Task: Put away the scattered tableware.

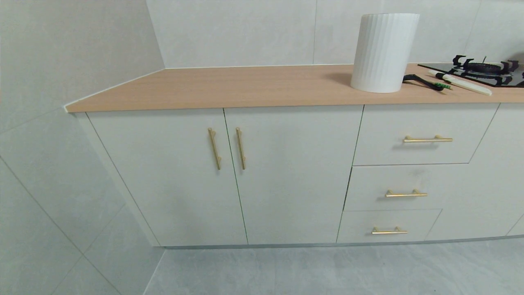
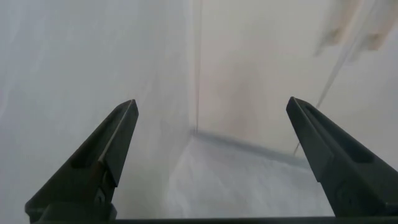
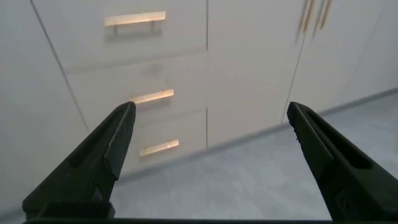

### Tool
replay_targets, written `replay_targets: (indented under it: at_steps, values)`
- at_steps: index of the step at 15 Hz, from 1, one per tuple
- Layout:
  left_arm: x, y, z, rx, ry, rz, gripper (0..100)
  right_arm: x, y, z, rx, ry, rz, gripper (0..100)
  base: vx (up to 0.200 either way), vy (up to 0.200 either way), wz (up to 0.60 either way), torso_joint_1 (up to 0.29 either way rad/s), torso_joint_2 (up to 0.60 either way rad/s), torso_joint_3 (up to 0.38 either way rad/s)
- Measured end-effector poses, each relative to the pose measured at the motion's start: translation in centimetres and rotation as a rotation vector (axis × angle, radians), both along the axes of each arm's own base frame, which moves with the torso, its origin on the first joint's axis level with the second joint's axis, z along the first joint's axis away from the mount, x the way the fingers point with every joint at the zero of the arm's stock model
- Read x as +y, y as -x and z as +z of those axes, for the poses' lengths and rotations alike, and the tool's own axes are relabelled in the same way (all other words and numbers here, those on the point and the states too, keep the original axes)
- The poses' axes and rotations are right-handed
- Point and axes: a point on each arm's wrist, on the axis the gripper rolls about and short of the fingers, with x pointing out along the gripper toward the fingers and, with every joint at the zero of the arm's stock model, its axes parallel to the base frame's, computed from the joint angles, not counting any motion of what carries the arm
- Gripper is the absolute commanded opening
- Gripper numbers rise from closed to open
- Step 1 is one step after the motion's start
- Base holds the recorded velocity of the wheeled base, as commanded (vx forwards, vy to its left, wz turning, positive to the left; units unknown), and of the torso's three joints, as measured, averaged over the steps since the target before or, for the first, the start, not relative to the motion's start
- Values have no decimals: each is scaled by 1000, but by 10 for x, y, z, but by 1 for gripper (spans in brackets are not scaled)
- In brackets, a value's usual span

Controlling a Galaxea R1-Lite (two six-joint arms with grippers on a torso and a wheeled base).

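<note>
On the wooden countertop (image 1: 229,86) at the right lie a black-handled utensil (image 1: 423,82) and a white-handled utensil (image 1: 460,82), beside a tall white ribbed holder (image 1: 382,51). My left gripper (image 2: 211,112) is open, low down, facing a tiled corner where wall meets floor. My right gripper (image 3: 211,115) is open too, low before the cabinet front, with the gold-handled drawers (image 3: 137,56) ahead of it. Nothing is between either pair of fingers.
A black gas hob (image 1: 487,69) sits at the far right of the counter. Below are two cabinet doors (image 1: 229,172) with gold handles and a stack of three drawers (image 1: 409,172). A tiled wall closes the left side; grey floor lies in front.
</note>
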Motion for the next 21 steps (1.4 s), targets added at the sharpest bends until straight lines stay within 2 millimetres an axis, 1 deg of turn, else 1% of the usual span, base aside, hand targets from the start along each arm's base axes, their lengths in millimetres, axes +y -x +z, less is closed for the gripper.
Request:
replay_targets:
  at_steps: [3,5,7,9,19,21]
  values:
    - [-4,-4,-10,27,-28,-196,100,2,-1,-2,14,9,78,100,0,0,0,0,0,0]
    - [-5,-5,-13,42,9,-224,100,3,-1,-2,13,12,129,100,0,0,0,0,0,0]
    - [-5,-5,-16,52,20,-226,100,6,-2,-3,17,17,271,100,0,0,0,0,0,0]
    - [-5,-5,-16,53,27,-227,100,9,-2,-7,61,0,405,100,0,0,0,0,0,0]
    - [-5,-5,-16,51,29,-229,100,9,-2,-8,59,-17,404,100,0,0,0,0,0,0]
    - [-5,-5,-16,51,29,-230,100,9,-2,-8,59,-17,404,100,0,-200,0,5,2,0]
